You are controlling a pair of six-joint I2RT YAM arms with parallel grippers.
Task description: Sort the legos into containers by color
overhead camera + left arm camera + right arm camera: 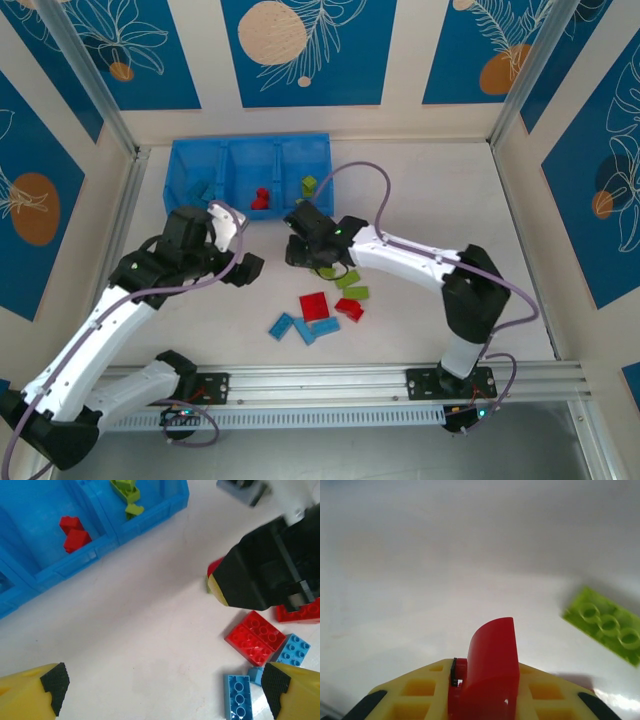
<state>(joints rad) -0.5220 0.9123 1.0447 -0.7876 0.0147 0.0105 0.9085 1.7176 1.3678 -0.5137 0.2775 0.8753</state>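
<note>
On the white table (430,190), between beige walls (400,60) with blue leaf-pattern panels (330,50), the right gripper (482,690) is clamped on a curved red plastic brick (492,650). The left gripper (165,685) stands wide apart beside loose red and light blue bricks (255,637). The long bright blue plastic tray (250,143) lies at the far side.
</note>
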